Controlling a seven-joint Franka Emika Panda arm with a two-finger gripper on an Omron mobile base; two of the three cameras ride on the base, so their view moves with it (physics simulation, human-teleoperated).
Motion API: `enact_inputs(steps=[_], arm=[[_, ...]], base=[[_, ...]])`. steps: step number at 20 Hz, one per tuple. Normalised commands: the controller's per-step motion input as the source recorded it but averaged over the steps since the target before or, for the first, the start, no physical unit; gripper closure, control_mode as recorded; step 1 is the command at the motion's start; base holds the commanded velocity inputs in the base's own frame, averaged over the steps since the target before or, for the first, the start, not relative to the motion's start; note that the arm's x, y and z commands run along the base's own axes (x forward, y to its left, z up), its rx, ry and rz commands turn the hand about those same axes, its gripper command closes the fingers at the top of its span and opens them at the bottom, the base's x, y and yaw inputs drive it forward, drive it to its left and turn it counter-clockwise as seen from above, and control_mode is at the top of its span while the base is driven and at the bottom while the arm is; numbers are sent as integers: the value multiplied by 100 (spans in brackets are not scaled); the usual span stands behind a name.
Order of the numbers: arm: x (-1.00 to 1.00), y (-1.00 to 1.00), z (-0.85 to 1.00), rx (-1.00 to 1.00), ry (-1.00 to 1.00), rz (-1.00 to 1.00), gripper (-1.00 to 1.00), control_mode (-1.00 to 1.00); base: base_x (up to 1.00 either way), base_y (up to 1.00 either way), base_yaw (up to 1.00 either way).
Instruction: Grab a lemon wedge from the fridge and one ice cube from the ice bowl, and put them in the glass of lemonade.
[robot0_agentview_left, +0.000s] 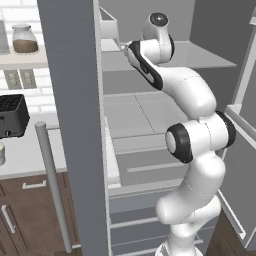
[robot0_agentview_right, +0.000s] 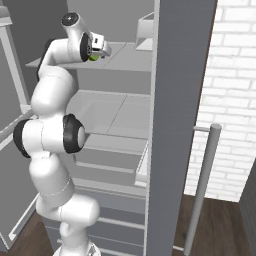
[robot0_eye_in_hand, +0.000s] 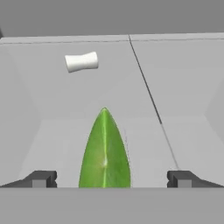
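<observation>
While the gripper (robot0_eye_in_hand: 109, 178) stands spread wide around the lemon wedge (robot0_eye_in_hand: 105, 153) at lower centre on the fridge (robot0_agentview_right: 125, 57) shelf, closing off-centre could squirt the slim wedge sideways.

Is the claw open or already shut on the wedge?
Open: claw fingertips stand apart on either side of the green lemon wedge, not touching it.

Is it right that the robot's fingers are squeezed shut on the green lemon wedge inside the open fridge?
Not quite. In the hand view the gripper is wide open: its two fingertips stand far apart on either side of the lemon wedge, not touching it. The rest holds: the wedge is green and lies on a shelf inside the open fridge.
</observation>
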Motion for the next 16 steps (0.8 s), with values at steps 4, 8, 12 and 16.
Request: enact_inputs(steps=[4, 8, 12, 16], arm=[[11, 1, -9, 0, 2, 0, 100, -100], [0, 0, -8, 0, 2, -2, 100, -100], [0, 1, -32, -1, 6, -3, 100, -100], [-29, 10, -59, -6, 3, -7, 100, -100]], base=[[0, 0, 0], [0, 0, 0], [0, 0, 0], [0, 0, 0]])
